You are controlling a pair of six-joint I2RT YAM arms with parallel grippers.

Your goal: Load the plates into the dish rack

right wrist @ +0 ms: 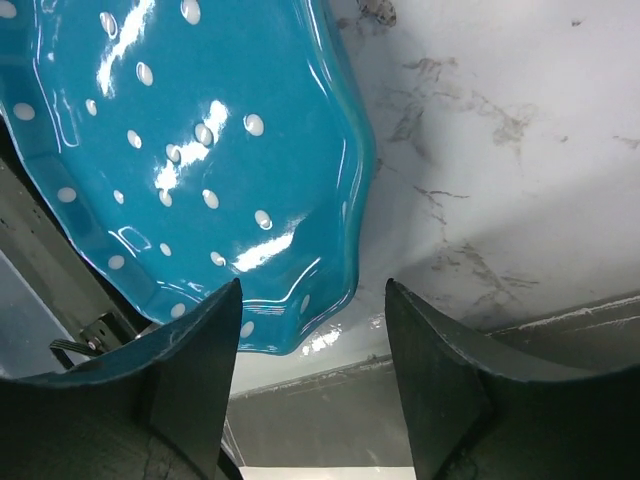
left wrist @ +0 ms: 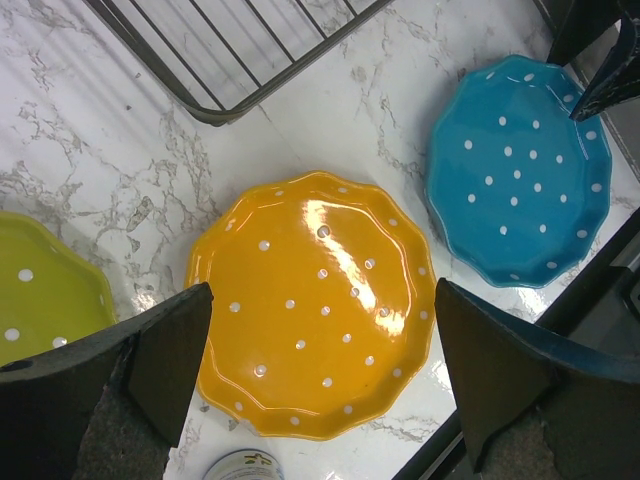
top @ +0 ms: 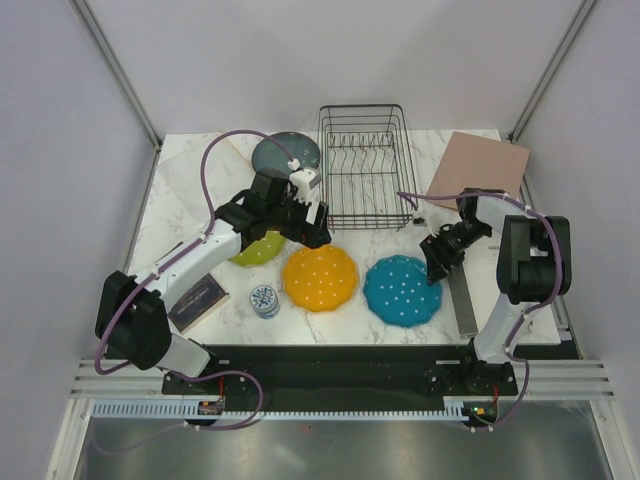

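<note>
From above, the dish rack [top: 362, 165] at upper centre holds no plate; all four lie on the tabletop [top: 180, 190]. Left wrist: my left fingers [left wrist: 165, 355] spread wide over the orange plate [left wrist: 315, 300]. Right wrist: my right fingers [right wrist: 200, 375] stand apart around the rim of the glossy, scalloped blue plate [right wrist: 200, 150], lower centre. Nothing is in hand yet; next, I judge, pinch and lift.

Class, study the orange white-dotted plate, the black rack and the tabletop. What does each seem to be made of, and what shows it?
Orange scalloped white-dotted plate: probably glazed ceramic, perhaps melamine; glossy, with bright highlights.
Black wire dish rack: thin metal rods, seemingly coated matt black.
White grey-veined tabletop: marble-look, possibly laminate or film; smooth, slightly reflective.
</note>
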